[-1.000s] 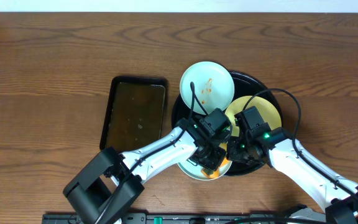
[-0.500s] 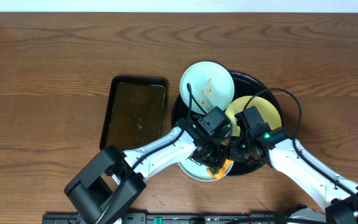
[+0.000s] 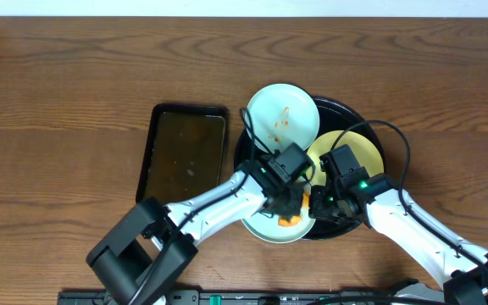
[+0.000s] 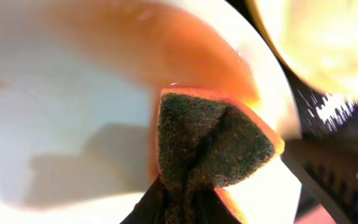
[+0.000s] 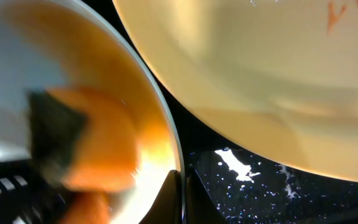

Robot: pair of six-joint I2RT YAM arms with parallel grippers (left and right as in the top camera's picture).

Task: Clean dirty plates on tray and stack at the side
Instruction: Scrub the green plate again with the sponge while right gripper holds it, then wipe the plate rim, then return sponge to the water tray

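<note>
My left gripper (image 3: 289, 206) is shut on an orange sponge (image 4: 210, 140) with a dark green scrub face, pressed onto the near mint-blue plate (image 3: 265, 227), whose right side shows an orange tinge. My right gripper (image 5: 182, 196) is shut on that plate's right rim (image 5: 166, 134). A pale yellow plate (image 3: 358, 149) with small orange marks lies to the right, and a second mint-blue plate (image 3: 282, 117) with orange-brown smears lies at the back. All three rest on the round black tray (image 3: 346, 108). The tray's wet floor shows in the right wrist view (image 5: 247, 193).
A smaller rectangular dark tray (image 3: 185, 152) lies on the wooden table left of the round tray. The far mint plate overhangs the black tray's back-left rim. Both arms cross over the tray's near half.
My left gripper has slid the sponge a little up and away across the near plate's right side. The right gripper has kept its hold on the rim.
</note>
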